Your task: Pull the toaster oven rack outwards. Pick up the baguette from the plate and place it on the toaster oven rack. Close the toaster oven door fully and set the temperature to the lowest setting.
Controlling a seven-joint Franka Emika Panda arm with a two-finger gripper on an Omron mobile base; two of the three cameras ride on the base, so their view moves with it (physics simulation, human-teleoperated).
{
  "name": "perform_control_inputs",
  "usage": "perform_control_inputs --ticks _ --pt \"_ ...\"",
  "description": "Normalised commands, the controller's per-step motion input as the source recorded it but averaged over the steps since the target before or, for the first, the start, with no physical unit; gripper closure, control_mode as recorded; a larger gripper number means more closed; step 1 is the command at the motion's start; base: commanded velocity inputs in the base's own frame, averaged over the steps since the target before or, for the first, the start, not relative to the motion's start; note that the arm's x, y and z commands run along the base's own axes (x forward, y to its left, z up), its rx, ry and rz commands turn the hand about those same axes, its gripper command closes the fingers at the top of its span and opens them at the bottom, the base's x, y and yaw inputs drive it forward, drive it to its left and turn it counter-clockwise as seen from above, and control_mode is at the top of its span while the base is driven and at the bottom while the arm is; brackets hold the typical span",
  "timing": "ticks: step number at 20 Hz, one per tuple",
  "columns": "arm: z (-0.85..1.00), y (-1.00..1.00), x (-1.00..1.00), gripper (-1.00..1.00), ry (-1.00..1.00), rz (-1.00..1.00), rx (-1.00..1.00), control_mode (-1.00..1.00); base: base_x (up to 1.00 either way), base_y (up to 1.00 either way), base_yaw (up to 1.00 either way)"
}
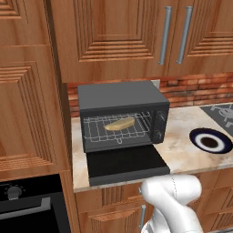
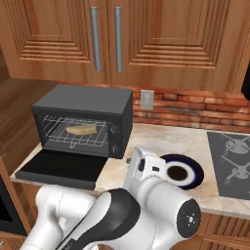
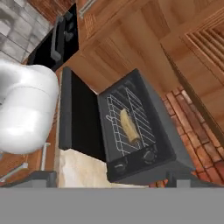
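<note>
The dark grey toaster oven (image 1: 120, 95) stands on the counter with its door (image 1: 125, 164) folded flat down towards me. The golden baguette (image 1: 119, 123) lies on the wire rack (image 1: 98, 129) in the cavity. Right of it, the navy-rimmed plate (image 1: 210, 140) holds nothing. The hand view looks down, rolled, at the door (image 3: 81, 118), rack (image 3: 144, 118) and baguette (image 3: 130, 127). My gripper (image 3: 109, 179) hangs back from the oven, off the door's front edge. It is open with nothing between its fingers. Two knobs (image 3: 148, 155) sit on the control strip.
A built-in black oven (image 1: 27, 205) with a knob sits low at the left. A stove top (image 2: 229, 163) lies right of the plate (image 2: 193, 171). Wooden wall cabinets hang above, and a tall cabinet side stands left of the toaster oven. My own arm (image 2: 146, 205) stands before the counter edge.
</note>
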Motion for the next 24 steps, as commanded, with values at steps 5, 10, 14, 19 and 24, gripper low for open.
perform_control_inputs --ticks 5,10,14,19,24 --pt "-0.36 -0.01 0.01 -1.00 0.42 0.00 0.09 -1.00 0.00 0.00 0.00" --pt "-0.42 0.00 0.15 -1.00 0.33 0.00 0.08 -1.00 0.00 0.00 0.00" --pt "-0.40 0.01 0.27 -1.00 0.25 0.00 0.05 -1.00 0.00 0.00 0.00" --pt "-0.43 0.25 0.34 -1.00 0.23 0.00 0.01 -1.00 0.00 0.00 0.00" --pt "-0.47 0.50 0.38 -1.00 0.20 0.00 0.00 -1.00 0.00 0.00 0.00"
